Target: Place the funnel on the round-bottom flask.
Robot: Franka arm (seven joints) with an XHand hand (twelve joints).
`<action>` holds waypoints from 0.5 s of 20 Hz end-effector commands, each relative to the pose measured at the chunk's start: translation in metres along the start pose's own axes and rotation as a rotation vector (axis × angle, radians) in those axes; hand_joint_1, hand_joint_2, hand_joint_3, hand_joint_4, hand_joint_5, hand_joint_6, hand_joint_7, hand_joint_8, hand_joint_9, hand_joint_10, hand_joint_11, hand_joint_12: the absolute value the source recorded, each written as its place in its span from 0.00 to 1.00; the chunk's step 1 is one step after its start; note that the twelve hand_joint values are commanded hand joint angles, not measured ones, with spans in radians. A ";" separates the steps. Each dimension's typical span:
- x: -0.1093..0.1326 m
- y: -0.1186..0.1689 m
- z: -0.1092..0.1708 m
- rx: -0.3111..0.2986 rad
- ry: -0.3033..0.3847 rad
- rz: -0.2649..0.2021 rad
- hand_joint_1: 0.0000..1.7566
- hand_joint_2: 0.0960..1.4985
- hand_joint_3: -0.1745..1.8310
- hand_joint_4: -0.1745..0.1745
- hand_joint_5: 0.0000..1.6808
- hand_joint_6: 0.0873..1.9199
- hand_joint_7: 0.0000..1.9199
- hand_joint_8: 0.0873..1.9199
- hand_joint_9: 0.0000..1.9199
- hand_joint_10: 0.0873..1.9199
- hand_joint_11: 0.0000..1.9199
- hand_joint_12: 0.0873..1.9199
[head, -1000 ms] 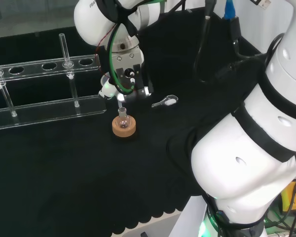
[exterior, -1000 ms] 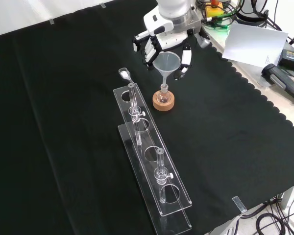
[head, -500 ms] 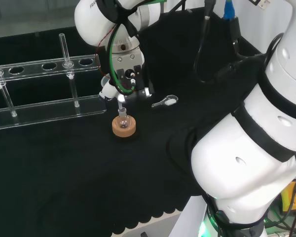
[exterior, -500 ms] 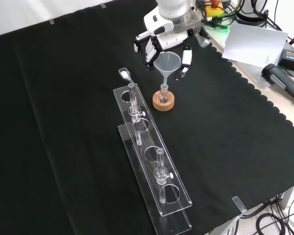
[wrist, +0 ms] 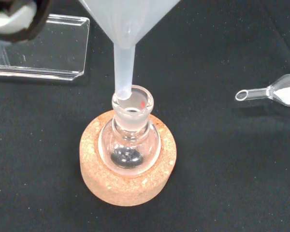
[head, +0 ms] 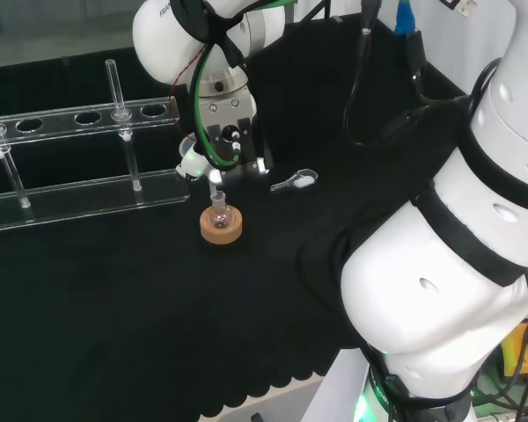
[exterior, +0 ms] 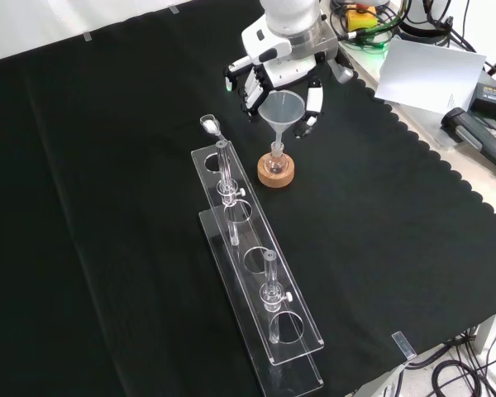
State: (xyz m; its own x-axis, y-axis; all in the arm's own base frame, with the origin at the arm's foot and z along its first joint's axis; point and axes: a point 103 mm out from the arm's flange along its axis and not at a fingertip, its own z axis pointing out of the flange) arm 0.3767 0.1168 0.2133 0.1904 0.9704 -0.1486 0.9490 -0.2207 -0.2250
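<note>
Over the cork ring [exterior: 276, 173] near the far edge of the black surface [exterior: 380, 215] in the front view, the hand [exterior: 273, 73] holds the funnel [exterior: 282, 109] by its cone. The fingers [exterior: 314, 99] are curled about the cone's wall on either side of the rim. The stem [wrist: 123, 72] points down at the flask [wrist: 129, 140].

Position: in the wrist view the stem tip sits at the lip of the flask's neck, at its edge and not yet centred or sunk into the opening. Whether the tip touches the glass, cannot tell. The flask rests upright in the cork ring.

Handling, as judged:
- Funnel is translucent plastic by the look; light, thin-walled, somewhat springy. The cone would flex if squeezed, so holding it at the rim, where it is stiffest, seems right. The smooth sloped wall could slip upward out of the fingers.
- Flask is small clear glass, fragile at the neck. It only rests in the ring, so a sideways push from the stem could tip it.
- The stem is narrow against the neck, so some play once it is in. The funnel will likely lean when let go.

Nearby: a clear rack [exterior: 256, 273] with tubes stands just beside the ring in the front view. A small glass scoop [wrist: 273, 93] lies on the cloth, apart from the flask.
</note>
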 end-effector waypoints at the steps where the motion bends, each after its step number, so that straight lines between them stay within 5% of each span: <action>1: 0.000 -0.001 0.003 0.008 0.001 0.001 0.46 0.30 0.49 0.62 0.52 0.35 0.62 0.41 0.48 0.13 0.00 0.61; 10: 0.000 -0.003 0.004 0.011 -0.005 0.009 0.46 0.30 0.50 0.62 0.52 0.35 0.62 0.41 0.48 0.13 0.00 0.61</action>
State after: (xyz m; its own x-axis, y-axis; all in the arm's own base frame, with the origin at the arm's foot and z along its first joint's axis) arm 0.3699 0.1146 0.2098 0.1933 0.9694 -0.1515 0.9452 -0.2253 -0.2361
